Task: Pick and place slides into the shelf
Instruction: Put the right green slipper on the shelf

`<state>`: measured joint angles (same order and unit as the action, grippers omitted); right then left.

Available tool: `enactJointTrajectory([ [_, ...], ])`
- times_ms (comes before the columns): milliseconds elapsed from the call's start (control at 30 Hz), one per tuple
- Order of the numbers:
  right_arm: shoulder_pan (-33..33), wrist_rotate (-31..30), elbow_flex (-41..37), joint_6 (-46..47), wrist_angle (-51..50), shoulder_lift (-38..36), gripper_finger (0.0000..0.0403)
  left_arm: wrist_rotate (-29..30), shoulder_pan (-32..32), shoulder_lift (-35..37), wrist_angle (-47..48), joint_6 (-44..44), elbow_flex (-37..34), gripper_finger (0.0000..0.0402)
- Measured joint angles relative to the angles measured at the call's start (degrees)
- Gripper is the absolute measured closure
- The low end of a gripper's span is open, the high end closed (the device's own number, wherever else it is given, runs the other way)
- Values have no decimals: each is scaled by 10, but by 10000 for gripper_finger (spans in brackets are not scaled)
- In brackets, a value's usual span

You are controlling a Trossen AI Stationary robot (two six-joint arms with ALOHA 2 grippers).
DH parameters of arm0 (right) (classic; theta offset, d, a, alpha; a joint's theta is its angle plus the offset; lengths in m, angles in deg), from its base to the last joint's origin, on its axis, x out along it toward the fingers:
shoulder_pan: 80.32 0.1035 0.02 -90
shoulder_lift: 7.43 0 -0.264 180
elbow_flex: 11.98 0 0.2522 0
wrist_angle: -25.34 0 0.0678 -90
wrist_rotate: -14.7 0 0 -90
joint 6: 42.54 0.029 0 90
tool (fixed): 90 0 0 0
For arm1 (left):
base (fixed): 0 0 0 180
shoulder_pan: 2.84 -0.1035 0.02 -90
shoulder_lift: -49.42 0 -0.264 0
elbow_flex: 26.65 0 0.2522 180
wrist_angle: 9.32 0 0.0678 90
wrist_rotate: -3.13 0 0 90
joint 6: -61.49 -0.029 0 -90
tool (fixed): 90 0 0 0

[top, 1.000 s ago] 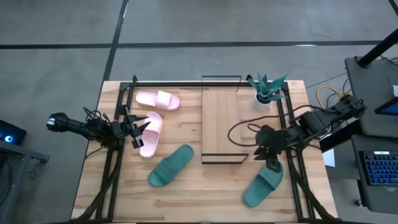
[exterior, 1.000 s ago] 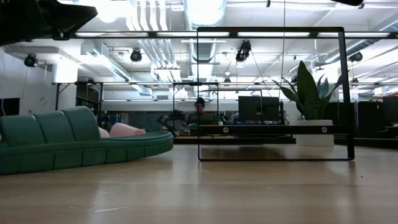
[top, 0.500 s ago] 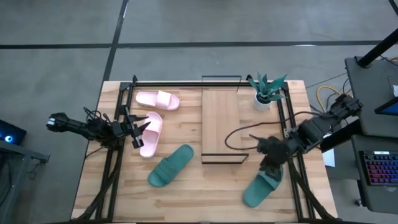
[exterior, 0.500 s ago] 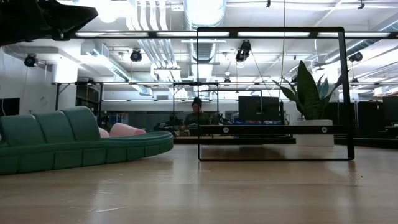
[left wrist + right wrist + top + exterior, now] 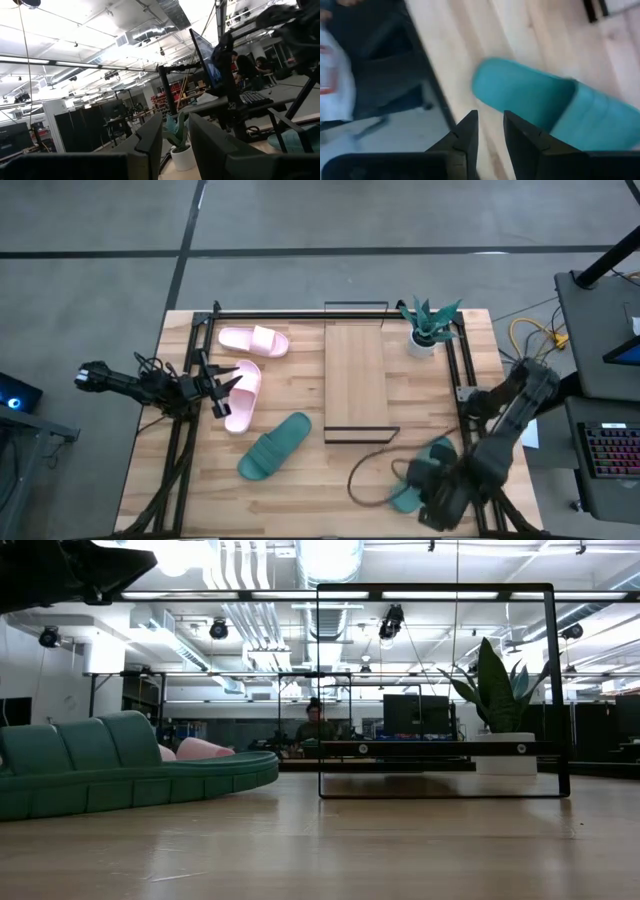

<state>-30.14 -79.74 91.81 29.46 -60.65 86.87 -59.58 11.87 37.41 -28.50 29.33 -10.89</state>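
Note:
Four slides lie sole-down on the table: one pink at the far left, one pink beside my left gripper, a teal one in the middle and a teal one near the right edge, half hidden under my right arm. The shelf, a light plank on a black wire frame, stands in the middle; its frame shows in the low view. My right gripper hovers over the right teal slide, pointing down, open by a narrow gap. My left gripper waits open at the left.
A potted plant stands at the far right, next to the shelf. A black cable loop hangs over the table from my right arm. Black frame rails run along both table sides. The table's near right edge is close to the teal slide.
My right arm has swung from beside the shelf's near right corner toward the table's near edge and tipped down over the right teal slide, covering its middle. The cable loop has trailed along with it. The slide has stayed in place.

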Motion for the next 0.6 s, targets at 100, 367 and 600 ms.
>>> enactJointTrajectory([
  [100,17,-13,64,33,-97,64,328,0,0,1,-1,0,0,319],
  [367,35,-33,178,41,-160,186,343,0,0,2,0,0,0,319],
  [600,21,-62,235,15,-179,244,345,0,0,-3,5,0,0,319],
])
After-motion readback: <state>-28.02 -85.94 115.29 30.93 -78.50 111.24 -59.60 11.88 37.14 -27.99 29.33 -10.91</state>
